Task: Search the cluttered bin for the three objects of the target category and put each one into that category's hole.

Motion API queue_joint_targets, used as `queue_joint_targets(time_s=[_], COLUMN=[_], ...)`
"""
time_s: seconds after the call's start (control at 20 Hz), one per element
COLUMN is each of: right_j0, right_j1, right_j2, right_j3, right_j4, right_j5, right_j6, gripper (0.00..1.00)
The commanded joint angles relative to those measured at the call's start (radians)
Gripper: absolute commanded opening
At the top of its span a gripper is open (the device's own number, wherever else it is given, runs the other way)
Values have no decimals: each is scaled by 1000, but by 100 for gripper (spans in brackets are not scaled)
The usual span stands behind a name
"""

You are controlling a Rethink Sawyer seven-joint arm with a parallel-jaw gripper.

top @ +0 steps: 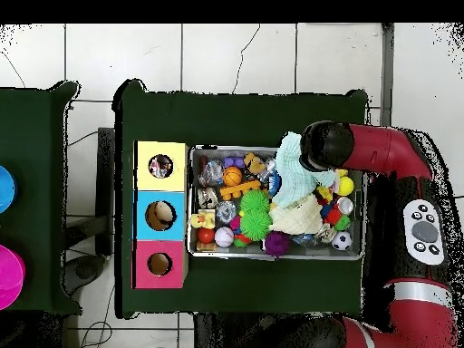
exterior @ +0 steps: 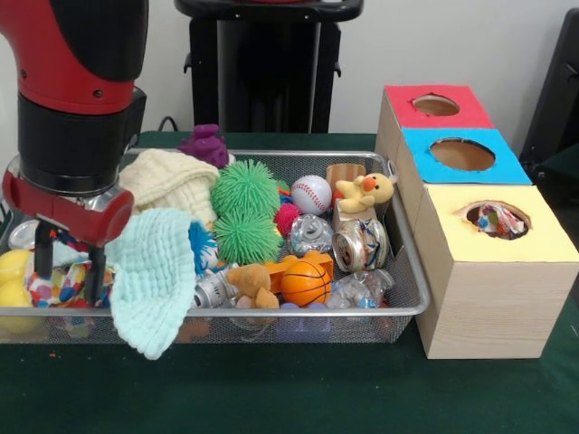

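I see my gripper [exterior: 68, 258] open over the bin's [exterior: 409, 303] end — the mint cloth [exterior: 154, 276] hangs just beside it, not held.

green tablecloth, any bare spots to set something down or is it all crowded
The dark green tablecloth is bare along the strip in front of the wire-mesh metal bin and the yellow-topped wooden box, and behind the bin in the overhead view. Inside the bin it is packed: green spiky rubber balls, small orange basketball, crushed metal can, pale mint cloth.

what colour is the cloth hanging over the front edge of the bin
Pale mint green; the cloth shows best in the front view.
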Motion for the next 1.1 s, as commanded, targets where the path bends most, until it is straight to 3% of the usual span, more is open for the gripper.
queue_joint_targets(time_s=[0.05,0.6,0.85,1.1], right_j0=[-23,-8,14,8], right_j1=[63,75,64,65], right_j2=[64,55,11,8], right_j3=[24,-11,-54,-75], right_j4=[-68,-53,-82,-100], right_j5=[106,226,306,325], right_j6=[-310,-325,-300,-301], gripper=[100,100,100,100])
